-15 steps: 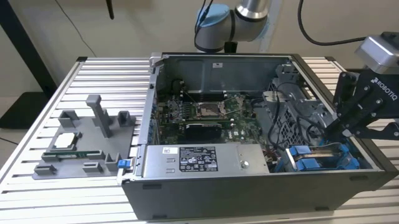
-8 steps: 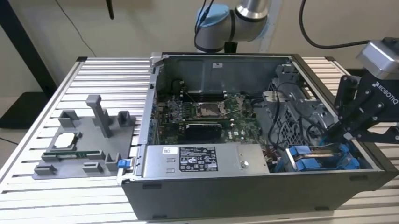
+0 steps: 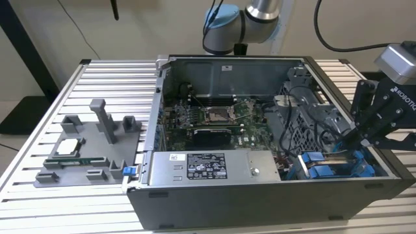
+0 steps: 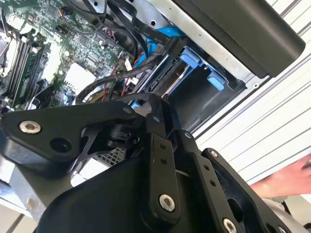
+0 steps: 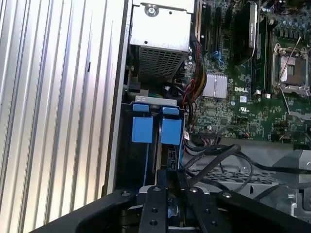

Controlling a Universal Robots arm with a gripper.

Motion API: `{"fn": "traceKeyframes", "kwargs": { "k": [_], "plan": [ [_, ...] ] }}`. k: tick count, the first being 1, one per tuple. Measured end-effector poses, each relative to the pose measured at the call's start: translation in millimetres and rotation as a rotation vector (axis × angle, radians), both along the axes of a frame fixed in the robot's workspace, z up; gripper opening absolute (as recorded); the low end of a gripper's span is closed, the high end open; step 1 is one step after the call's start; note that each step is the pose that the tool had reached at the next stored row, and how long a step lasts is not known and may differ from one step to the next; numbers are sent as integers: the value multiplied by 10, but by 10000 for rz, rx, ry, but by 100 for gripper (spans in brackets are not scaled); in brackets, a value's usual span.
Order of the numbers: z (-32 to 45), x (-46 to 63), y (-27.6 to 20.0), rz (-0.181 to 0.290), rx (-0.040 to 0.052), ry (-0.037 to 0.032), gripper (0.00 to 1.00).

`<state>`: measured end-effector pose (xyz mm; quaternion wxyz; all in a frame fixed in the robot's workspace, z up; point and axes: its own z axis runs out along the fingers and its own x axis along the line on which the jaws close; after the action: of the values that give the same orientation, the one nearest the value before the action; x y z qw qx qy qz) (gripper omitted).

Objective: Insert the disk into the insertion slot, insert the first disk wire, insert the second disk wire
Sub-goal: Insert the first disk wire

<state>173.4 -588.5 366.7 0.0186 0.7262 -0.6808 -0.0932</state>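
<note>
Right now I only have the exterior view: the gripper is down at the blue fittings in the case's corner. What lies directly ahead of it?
Observer: In the first wrist view, two blue tabs stand side by side in the insertion slot, in line with the gripper.
Operator: Any cables close by?
Observer: A black cable loops right beside the gripper, over the perforated cage.
Operator: Anyone near the rig?
Observer: In the second wrist view, what looks like a hand shows over the slatted table, outside the case.
</note>
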Motion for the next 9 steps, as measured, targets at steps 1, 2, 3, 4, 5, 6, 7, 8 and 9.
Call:
{"fn": "traceKeyframes", "kwargs": {
  "k": [1, 2, 3, 4, 5, 6, 7, 8, 9],
  "plan": [
    [0, 1, 0, 1, 0, 0, 0],
    [-1, 7, 0, 3, 0, 0, 0],
    [-4, 14, 0, 3, 2, 1, 0],
    [-6, 26, -1, 1, 0, 0, 0],
    [-11, 39, 0, 1, -1, 0, 0],
    [-19, 49, 0, 1, 1, 0, 0],
    [-27, 59, 0, 2, 2, 0, 0],
    [-36, 64, 0, 4, 2, 0, 0],
    [-48, 66, 0, 4, 2, -2, 0]
  ]
}}
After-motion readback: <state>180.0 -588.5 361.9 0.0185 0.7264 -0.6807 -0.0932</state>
